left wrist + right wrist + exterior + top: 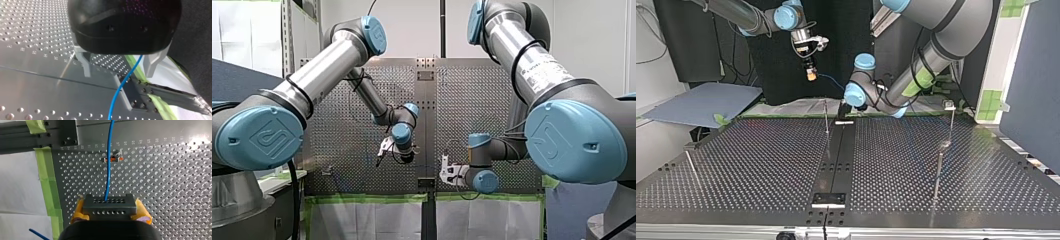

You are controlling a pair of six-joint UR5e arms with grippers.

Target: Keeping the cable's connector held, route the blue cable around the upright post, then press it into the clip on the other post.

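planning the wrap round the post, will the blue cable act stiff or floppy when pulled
Probably floppy: the blue cable curves in a loose arc ahead of my left gripper. Likely light too; it runs thin from the connector in my right gripper.

Two arms: my left arm and my right arm. Two pincers, one apiece: the left pincer with two pale fingers, the right pincer with two yellow pads. One blue cable. One connector, showing two rows of holes. One counter. Three thin posts in the top view: one at the counter's twelve o'clock, one at three, and a third, less plain, at nine.
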